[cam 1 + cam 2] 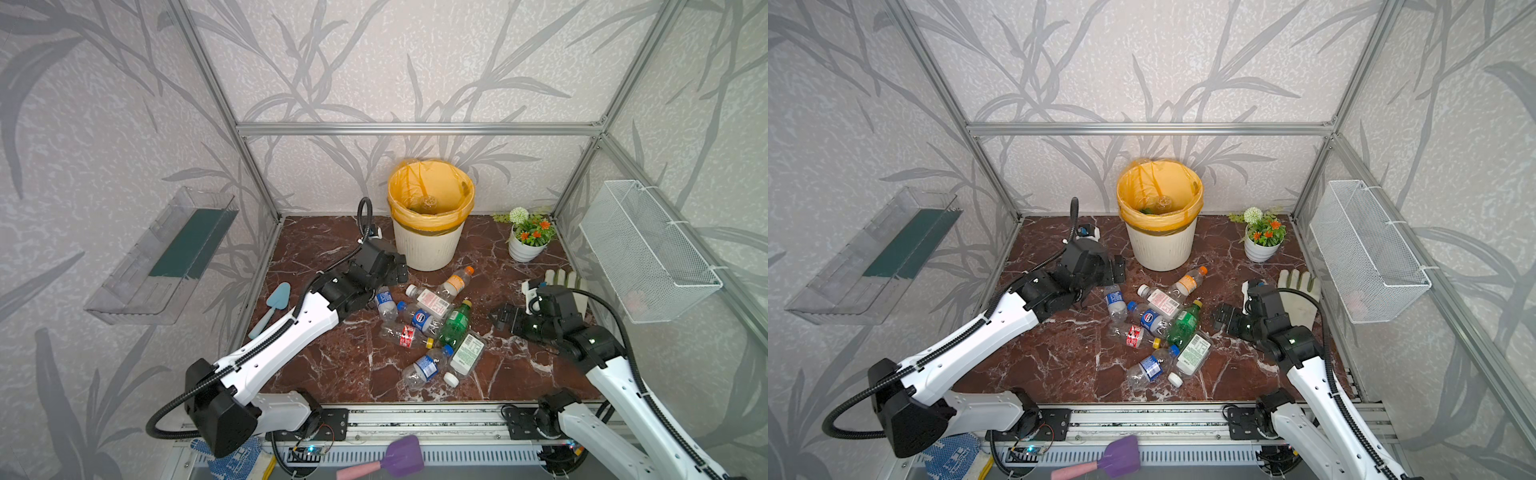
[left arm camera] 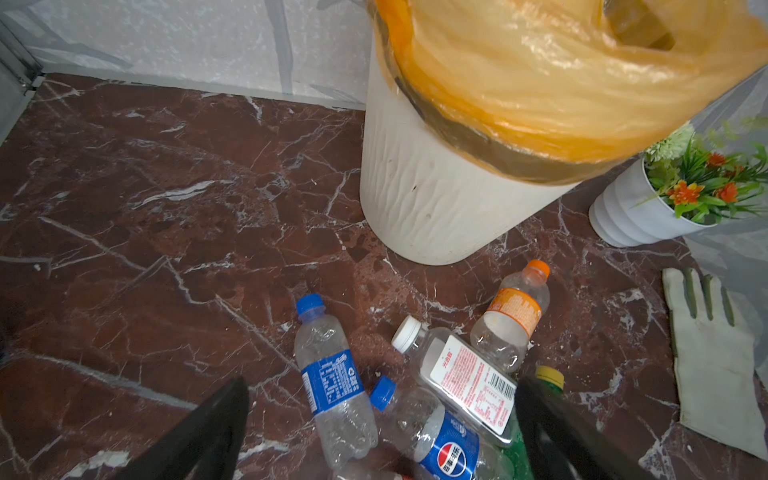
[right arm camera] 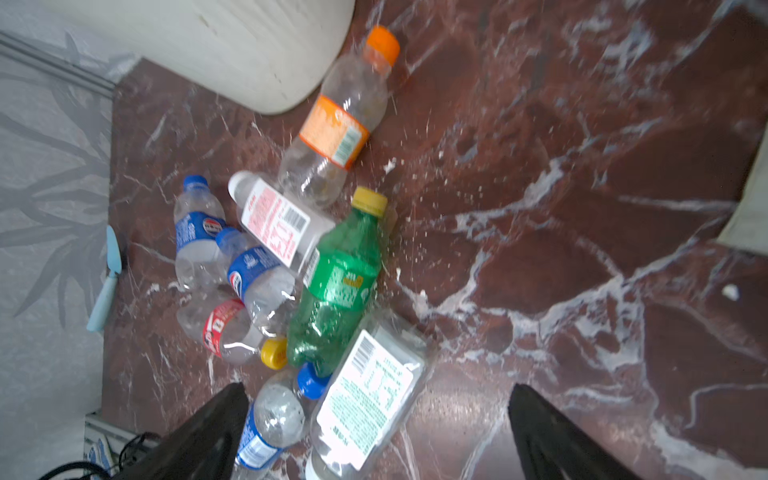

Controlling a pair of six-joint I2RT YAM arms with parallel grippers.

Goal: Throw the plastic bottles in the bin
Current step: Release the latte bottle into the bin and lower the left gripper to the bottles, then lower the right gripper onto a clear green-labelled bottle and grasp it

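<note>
Red-brown marble tabletop (image 1: 332, 374), cream bin (image 1: 428, 249) stood at the back, 8 plastic bottles (image 1: 455, 322) scattered lying before it, white flower pot (image 1: 524, 250), pale glove (image 1: 1300, 291), blue trowel (image 1: 272, 307) laid at the sides.

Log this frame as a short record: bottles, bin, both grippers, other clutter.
floor bottles: eight bottles lying in a loose heap in front of the bin
inside bin: at least one clear bottle; the rest is hidden
left gripper: open, empty, next to the bin, at the heap's far left
right gripper: open, empty, right of the heap
other things: flower pot, glove, blue trowel
</note>
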